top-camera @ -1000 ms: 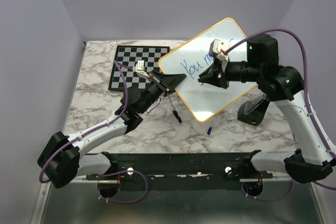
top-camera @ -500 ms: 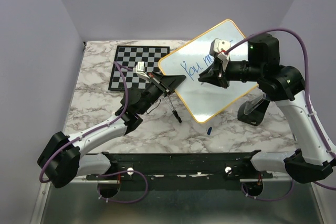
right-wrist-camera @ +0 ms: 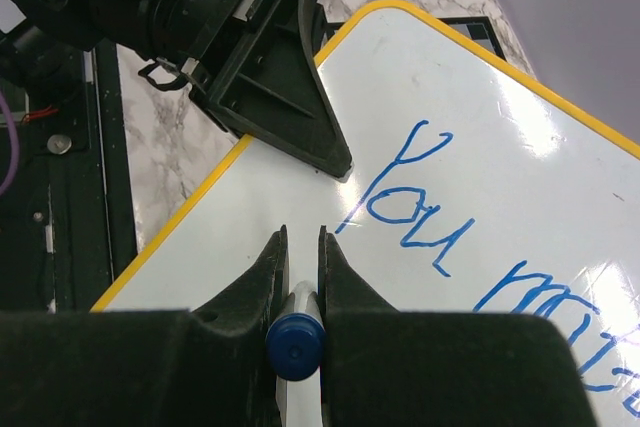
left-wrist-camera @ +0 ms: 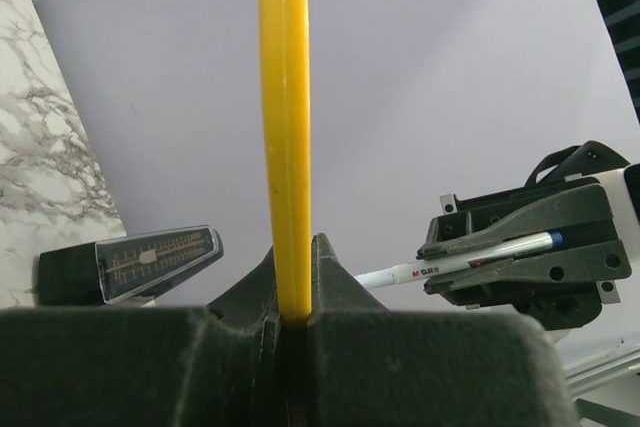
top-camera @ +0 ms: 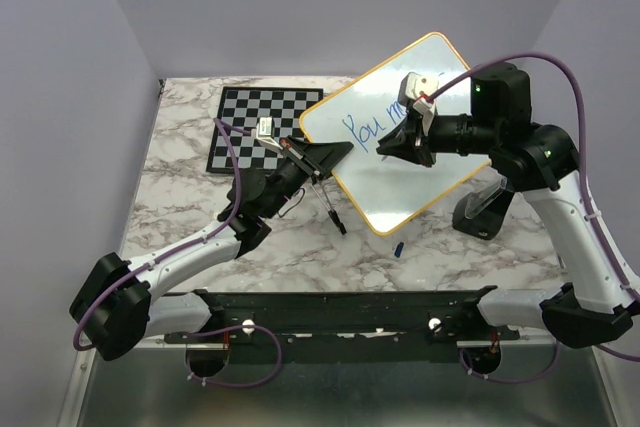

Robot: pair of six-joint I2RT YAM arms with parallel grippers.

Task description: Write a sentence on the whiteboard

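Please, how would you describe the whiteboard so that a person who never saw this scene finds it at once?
Look at the marble table: the whiteboard is over its right half, beside the chessboard, with one edge clamped in the left end effector. Unlike the checkered chessboard, it is plain white with a yellow frame and blue handwriting.

A marble-patterned table [top-camera: 180,197] carries a chessboard [top-camera: 245,117] lying flat at its far left. Near the middle lies a dark pen [top-camera: 336,217], with a small blue cap [top-camera: 398,248] just beside it. The whiteboard [top-camera: 400,187] tilts above (whether its lower edge touches the table is unclear).
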